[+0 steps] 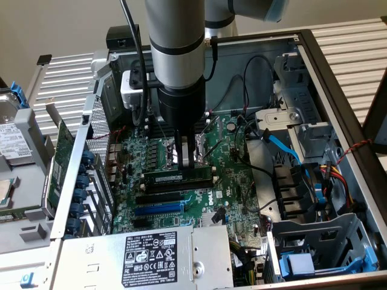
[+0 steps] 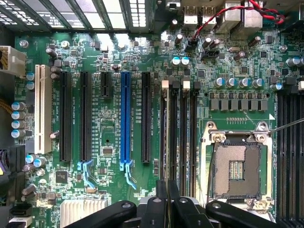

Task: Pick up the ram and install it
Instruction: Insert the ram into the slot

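An open computer case (image 1: 338, 78) lies on its side on a slatted tabletop (image 1: 72, 66), with the green motherboard (image 1: 236, 175) facing up. A grey robot arm (image 1: 175, 42) comes straight down from 12 o'clock in the exterior view and ends over the middle of the board.

The hand (image 1: 186, 162) is narrow. Its two dark fingers are drawn close together on the upper edge of the ram (image 1: 178, 179). The ram stands on edge in a memory slot near the centre of the board, a long thin green stick running from 9 o'clock to 3 o'clock directly under the hand.

Toward 6 o'clock from the ram lie black slots (image 1: 158, 198) and then a blue slot (image 1: 158, 208). Further toward 6 o'clock is a grey box with a black label (image 1: 151, 254). A blue cable (image 1: 284, 148) curves through the case at 3 o'clock, and a drive (image 1: 12, 139) sits outside the case at 9 o'clock.

From the wrist camera, the fingers (image 2: 160, 194) press nearly together around the ram (image 2: 166, 142), which is seen edge-on as a thin line lying along its slot. Beside it on one side is the open processor socket (image 2: 236, 168) in its metal frame. On the other side are a black slot, the blue slot (image 2: 125, 118), more black slots and a white slot (image 2: 42, 109)
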{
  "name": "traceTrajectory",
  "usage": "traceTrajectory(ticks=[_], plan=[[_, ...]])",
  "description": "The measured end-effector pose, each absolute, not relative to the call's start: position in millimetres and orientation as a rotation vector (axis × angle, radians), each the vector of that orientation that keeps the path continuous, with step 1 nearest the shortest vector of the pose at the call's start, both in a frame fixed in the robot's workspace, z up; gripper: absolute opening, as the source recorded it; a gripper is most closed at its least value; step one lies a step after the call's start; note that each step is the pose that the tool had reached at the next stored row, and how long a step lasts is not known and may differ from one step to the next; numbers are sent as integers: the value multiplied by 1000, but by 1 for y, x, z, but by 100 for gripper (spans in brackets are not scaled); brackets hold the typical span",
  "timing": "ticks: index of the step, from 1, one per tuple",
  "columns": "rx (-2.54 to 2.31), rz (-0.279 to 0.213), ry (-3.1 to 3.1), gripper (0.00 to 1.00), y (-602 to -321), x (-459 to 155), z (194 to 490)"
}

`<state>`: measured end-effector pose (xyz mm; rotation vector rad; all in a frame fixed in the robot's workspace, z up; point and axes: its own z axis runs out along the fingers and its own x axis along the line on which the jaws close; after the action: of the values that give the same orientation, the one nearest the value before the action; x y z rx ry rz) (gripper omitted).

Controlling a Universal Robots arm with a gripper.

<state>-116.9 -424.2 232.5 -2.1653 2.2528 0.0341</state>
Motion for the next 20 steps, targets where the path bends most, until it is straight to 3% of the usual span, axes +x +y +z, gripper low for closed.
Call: traceTrajectory(ticks=[20], plan=[[-2170, 32, 2248, 13, -423, -117, 230]])
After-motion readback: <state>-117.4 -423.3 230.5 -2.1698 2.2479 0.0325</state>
